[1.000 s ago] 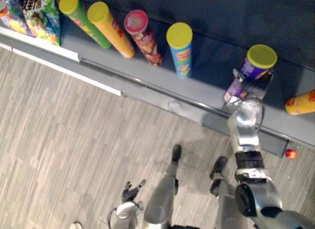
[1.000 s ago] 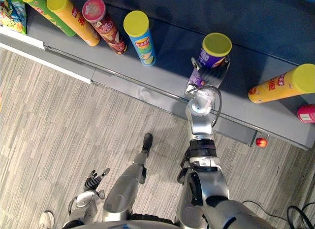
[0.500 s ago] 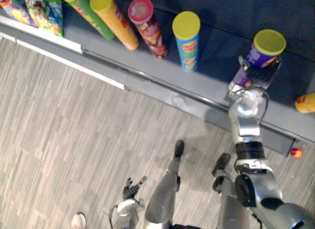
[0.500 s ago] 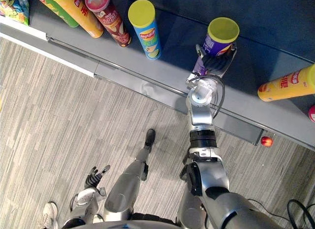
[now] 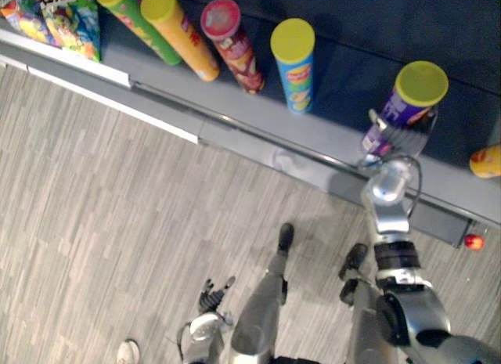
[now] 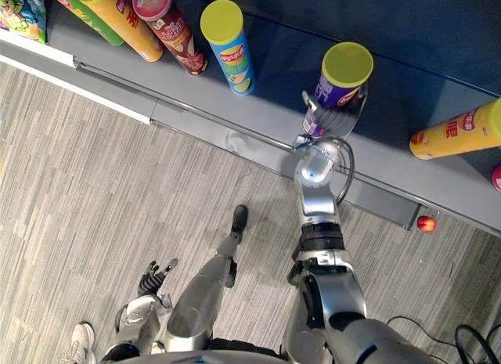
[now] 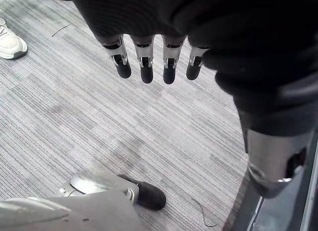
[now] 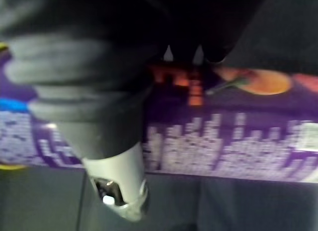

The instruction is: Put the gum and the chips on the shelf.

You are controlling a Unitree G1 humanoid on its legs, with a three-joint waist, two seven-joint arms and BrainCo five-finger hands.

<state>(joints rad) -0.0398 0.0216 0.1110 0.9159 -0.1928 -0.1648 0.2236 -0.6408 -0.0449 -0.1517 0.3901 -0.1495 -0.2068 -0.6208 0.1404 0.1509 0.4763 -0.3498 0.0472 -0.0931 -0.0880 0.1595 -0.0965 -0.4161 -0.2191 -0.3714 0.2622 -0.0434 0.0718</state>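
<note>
A purple chips can point(image 5: 407, 106) with a yellow lid stands on the dark grey shelf point(image 5: 329, 141), right of the middle. My right hand point(image 5: 391, 137) reaches over the shelf's front edge, and its fingers point(image 6: 310, 107) curl round the can's lower part on both sides. In the right wrist view the purple can point(image 8: 223, 136) lies close against the palm. My left hand point(image 7: 149, 59) hangs low by my side over the carpet, fingers straight, holding nothing; it also shows as the left hand point(image 6: 155, 276) in the right eye view.
More chips cans stand along the shelf: green point(image 5: 133, 19), orange point(image 5: 180, 35), red point(image 5: 231, 43), blue point(image 5: 293, 63). A yellow can point(image 6: 454, 129) stands at the right. Snack bags point(image 5: 63, 19) fill the far left. A small red thing point(image 5: 472, 241) sits under the shelf's front. A person's shoe point(image 7: 10, 39) is on the carpet.
The whole view has shifted a little. The purple can's top has come slightly towards the shelf's front, with my right hand still round it. The left hand hangs as before.
</note>
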